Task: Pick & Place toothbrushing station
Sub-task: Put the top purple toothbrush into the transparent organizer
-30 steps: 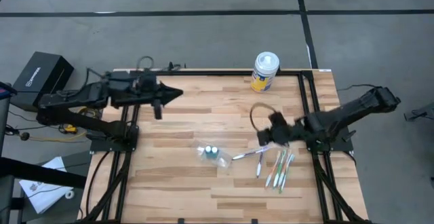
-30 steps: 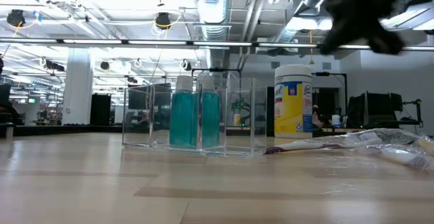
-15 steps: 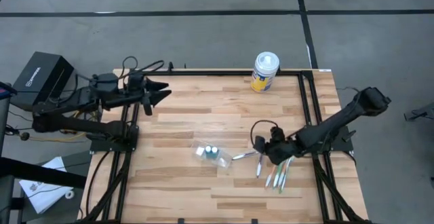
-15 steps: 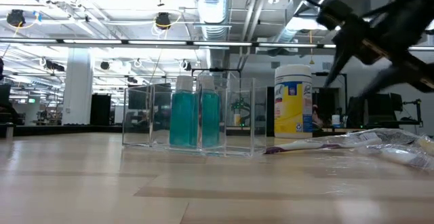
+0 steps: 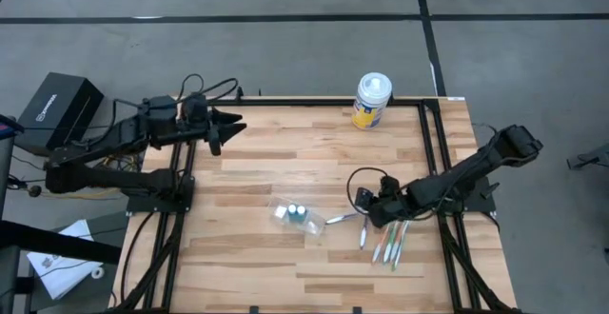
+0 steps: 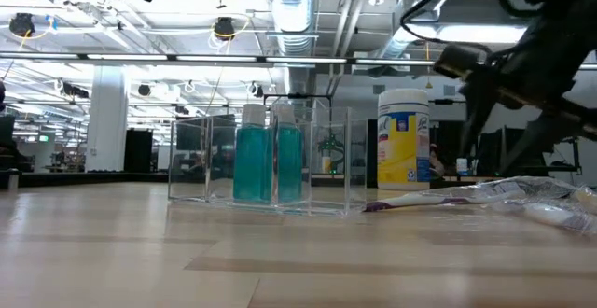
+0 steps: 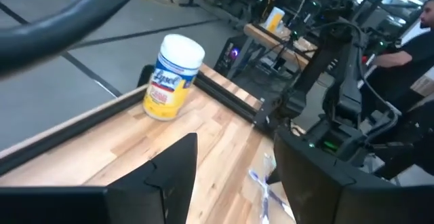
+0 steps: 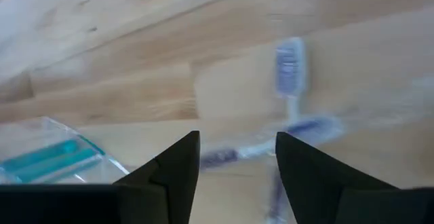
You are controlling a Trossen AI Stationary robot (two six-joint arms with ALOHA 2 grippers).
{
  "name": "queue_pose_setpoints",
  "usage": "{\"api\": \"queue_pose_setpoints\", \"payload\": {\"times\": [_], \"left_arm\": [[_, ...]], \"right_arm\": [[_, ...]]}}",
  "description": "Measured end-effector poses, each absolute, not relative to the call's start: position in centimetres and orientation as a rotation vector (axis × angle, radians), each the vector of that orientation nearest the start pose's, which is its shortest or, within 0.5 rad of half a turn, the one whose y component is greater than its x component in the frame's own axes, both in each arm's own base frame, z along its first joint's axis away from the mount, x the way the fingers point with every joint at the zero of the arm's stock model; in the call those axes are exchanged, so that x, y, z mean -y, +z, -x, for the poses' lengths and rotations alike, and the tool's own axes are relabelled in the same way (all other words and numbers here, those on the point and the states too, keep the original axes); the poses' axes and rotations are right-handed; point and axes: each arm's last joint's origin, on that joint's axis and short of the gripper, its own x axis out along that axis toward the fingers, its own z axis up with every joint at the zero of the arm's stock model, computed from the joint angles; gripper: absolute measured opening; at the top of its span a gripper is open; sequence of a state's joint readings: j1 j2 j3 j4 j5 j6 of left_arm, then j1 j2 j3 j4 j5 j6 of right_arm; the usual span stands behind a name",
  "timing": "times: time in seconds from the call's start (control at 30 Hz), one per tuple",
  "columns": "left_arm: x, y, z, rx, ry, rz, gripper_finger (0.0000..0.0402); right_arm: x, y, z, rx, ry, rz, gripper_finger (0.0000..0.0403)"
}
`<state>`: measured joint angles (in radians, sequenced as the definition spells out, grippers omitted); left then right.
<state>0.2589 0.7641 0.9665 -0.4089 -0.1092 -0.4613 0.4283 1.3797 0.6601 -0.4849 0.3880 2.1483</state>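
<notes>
In the clear box: two teal tubes [image 5: 298,210].

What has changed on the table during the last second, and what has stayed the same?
The right gripper came down and forward to the purple toothbrush; its fingers are open, gripping nothing. The left gripper, open, drew back a little near the table's far left edge. The clear box, the other toothbrushes and the wipes canister did not move.

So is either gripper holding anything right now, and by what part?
No. The right gripper is open above a toothbrush, not gripping it; the left gripper is open and empty.
</notes>
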Motion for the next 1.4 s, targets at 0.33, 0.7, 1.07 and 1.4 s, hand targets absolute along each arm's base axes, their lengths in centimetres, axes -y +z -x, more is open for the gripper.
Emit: {"api": "queue_pose_setpoints", "payload": {"times": [0.33,0.7,1.07,1.4], "left_arm": [[-6.3,37.0,-15.0,-0.134,0.401,0.552,0.0184],[-7.7,36.4,-15.8,-0.173,0.372,0.586,0.0177],[-8.3,36.2,-15.9,-0.188,0.336,0.624,0.0176],[-8.3,36.4,-15.9,-0.173,0.327,0.613,0.0176]], "right_arm": [[-8.3,16.8,-19.1,-0.708,-1.093,-1.383,0.0189],[-7.8,14.1,-19.6,-0.675,-1.110,-1.429,0.0192],[-6.6,12.3,-21.0,-0.588,-1.068,-1.486,0.0015],[-5.8,18.3,-20.8,-0.344,-0.942,-1.422,0.0001]]}}
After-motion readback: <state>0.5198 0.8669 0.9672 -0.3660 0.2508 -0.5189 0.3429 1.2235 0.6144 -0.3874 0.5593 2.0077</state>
